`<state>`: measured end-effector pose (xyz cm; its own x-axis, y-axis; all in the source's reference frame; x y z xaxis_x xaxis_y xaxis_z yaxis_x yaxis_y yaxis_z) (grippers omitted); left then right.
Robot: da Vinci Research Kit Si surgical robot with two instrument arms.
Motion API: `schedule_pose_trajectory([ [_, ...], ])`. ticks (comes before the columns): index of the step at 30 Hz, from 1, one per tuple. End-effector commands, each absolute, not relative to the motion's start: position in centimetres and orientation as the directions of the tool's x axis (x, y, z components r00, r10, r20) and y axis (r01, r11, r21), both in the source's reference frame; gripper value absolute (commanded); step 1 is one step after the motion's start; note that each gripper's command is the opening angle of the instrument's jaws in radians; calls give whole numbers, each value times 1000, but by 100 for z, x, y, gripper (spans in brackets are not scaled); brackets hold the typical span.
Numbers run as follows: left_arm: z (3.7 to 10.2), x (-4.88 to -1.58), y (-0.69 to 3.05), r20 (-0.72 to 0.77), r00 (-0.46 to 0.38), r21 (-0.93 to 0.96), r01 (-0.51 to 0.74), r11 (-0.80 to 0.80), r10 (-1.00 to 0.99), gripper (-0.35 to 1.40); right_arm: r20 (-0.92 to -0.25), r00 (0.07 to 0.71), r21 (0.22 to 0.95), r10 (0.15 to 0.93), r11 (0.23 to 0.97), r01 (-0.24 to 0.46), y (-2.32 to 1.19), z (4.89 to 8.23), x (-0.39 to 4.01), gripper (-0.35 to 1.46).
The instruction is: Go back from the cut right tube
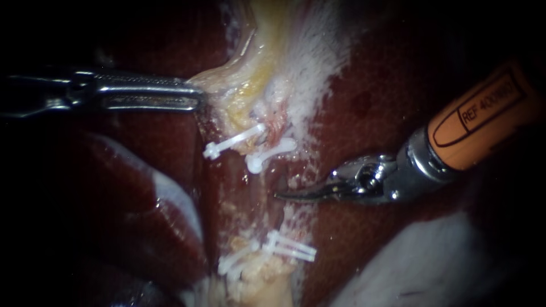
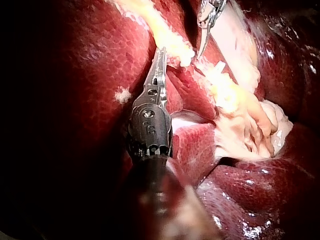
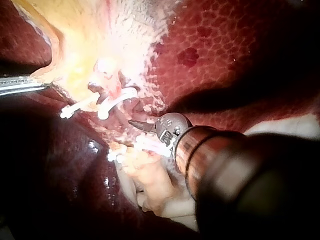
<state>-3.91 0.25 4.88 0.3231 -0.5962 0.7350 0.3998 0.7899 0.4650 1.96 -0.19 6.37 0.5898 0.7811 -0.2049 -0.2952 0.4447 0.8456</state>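
Observation:
My left instrument (image 1: 198,96) comes in level from the left, its jaws shut on the edge of the yellowish gallbladder tissue (image 1: 250,85); it shows the same hold (image 2: 161,56) in its wrist view. My right instrument (image 1: 283,195) has curved blades lying together, shut and holding nothing, pointing left into the gap between the clips. Two white clips (image 1: 233,142) (image 1: 272,152) sit above that gap, and more white clips (image 1: 290,247) below it. The cut right tube's upper stump (image 1: 278,133) ends at the upper right clip. In the right wrist view the blade tip (image 3: 136,123) lies just beside the clips (image 3: 117,102).
Dark red liver (image 1: 387,79) surrounds the field on both sides. A pale whitish band (image 1: 318,62) runs down from the gallbladder. A pale fold of tissue (image 1: 432,261) lies under the right instrument's shaft (image 1: 483,119). Another liver lobe (image 1: 142,216) bulges at the lower left.

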Motion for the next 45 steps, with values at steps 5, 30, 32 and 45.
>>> schedule_pose_trajectory([
  [5, 489, -391, 25, 735, 323, 465, 400, 790, -596, -35, -205, 590, 846, 781, 444, -295, -19, 637, 197, -35],
  [30, 489, -390, 24, 735, 323, 464, 400, 790, -596, -35, -189, 585, 849, 789, 431, -307, -27, 639, 199, 66],
  [32, 489, -390, 24, 735, 323, 464, 400, 790, -596, -35, -189, 585, 849, 789, 431, -306, -27, 639, 199, 67],
  [45, 488, -387, 23, 736, 323, 464, 399, 791, -595, -35, -343, 621, 815, 705, 552, -176, -20, 630, 182, 67],
])
